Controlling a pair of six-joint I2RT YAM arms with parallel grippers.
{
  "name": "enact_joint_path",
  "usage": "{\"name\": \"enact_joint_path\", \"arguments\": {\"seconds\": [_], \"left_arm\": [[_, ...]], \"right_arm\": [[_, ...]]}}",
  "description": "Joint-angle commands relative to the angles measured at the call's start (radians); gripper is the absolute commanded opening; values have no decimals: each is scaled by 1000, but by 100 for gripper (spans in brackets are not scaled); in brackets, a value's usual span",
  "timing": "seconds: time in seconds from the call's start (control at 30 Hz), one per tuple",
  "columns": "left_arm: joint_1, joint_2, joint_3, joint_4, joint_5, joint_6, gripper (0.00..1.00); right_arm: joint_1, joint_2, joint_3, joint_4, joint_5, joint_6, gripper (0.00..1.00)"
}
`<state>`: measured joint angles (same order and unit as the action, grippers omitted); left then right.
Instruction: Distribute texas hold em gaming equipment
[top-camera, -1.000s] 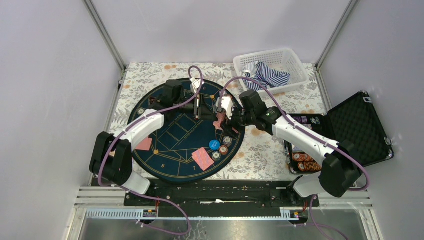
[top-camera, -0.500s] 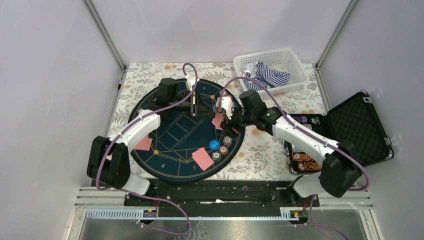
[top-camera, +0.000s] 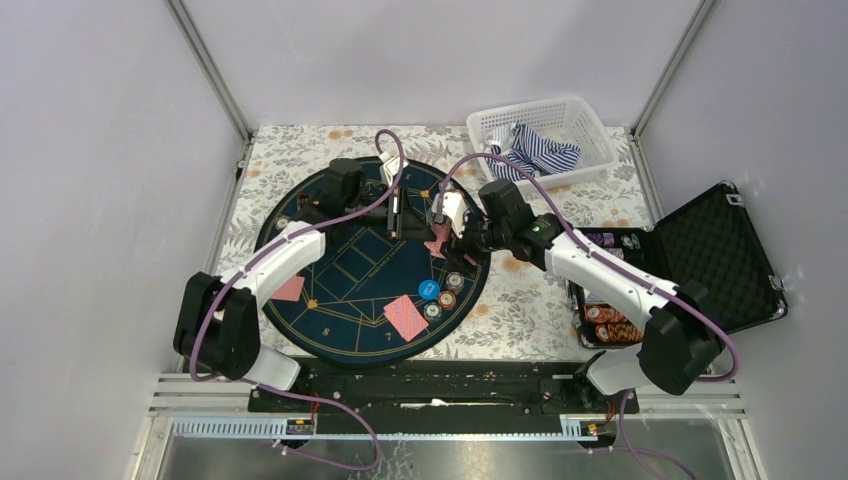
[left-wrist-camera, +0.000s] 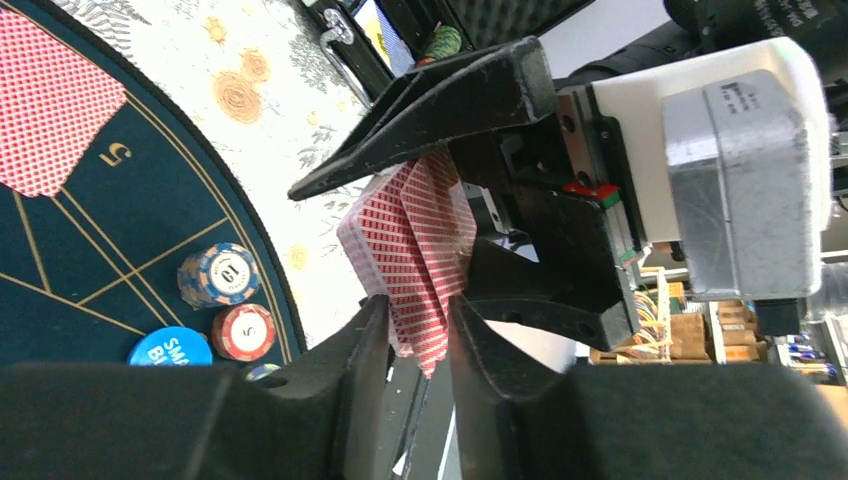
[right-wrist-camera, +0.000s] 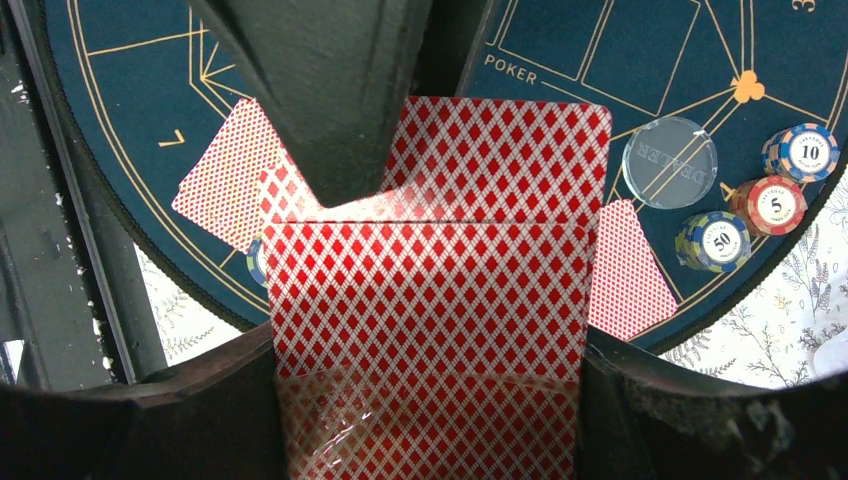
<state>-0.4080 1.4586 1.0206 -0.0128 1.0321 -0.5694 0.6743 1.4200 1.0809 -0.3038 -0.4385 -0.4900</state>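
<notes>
Above the far right part of the round navy mat, a deck of red-backed cards is held clear of the surface by the right hand. The deck is clamped between that hand's two fingers, which are pressed against its opposite edges. One card is seen projecting past the deck's far edge.

The left hand is set against the same deck from the other side. In the left wrist view a lower corner of the cards is seen between its two fingers, but it cannot be told whether that corner is pinched or only straddled. In the right wrist view one dark finger of the left hand is seen lying across the projecting card.

On the mat, two overlapping face-down cards are laid near its near edge, and a single card is placed at its left rim, beside the left arm. A blue disc is set near the right rim, with small chips just beside it. A clear disc marked DEALER is seen in the right wrist view, and chips numbered 10, 5 and 50 are grouped close to it by the rim.

To the right, on the flower-patterned bench, a black case is laid open, with more chips kept in its near part. At the far right corner a white basket is placed, with striped cloth inside.
</notes>
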Motion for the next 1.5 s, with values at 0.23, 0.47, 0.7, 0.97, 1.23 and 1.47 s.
{"name": "enact_joint_path", "arguments": {"seconds": [0.23, 0.47, 0.7, 0.97, 1.23, 1.47], "left_arm": [[42, -13, 12, -41, -38, 52, 16], [62, -25, 11, -42, -38, 50, 10], [56, -40, 0, 9, 39, 13, 40], [22, -9, 8, 10, 34, 5, 42], [62, -8, 4, -1, 15, 0, 16], [93, -28, 2, -19, -1, 15, 2]], "right_arm": [[10, -27, 16, 49, -1, 2, 0], [10, -30, 10, 50, 4, -3, 0], [10, -25, 8, 52, 11, -4, 0], [10, -15, 22, 47, 7, -1, 0], [10, -18, 22, 49, 12, -1, 0], [10, -19, 23, 46, 11, -3, 0]]}}
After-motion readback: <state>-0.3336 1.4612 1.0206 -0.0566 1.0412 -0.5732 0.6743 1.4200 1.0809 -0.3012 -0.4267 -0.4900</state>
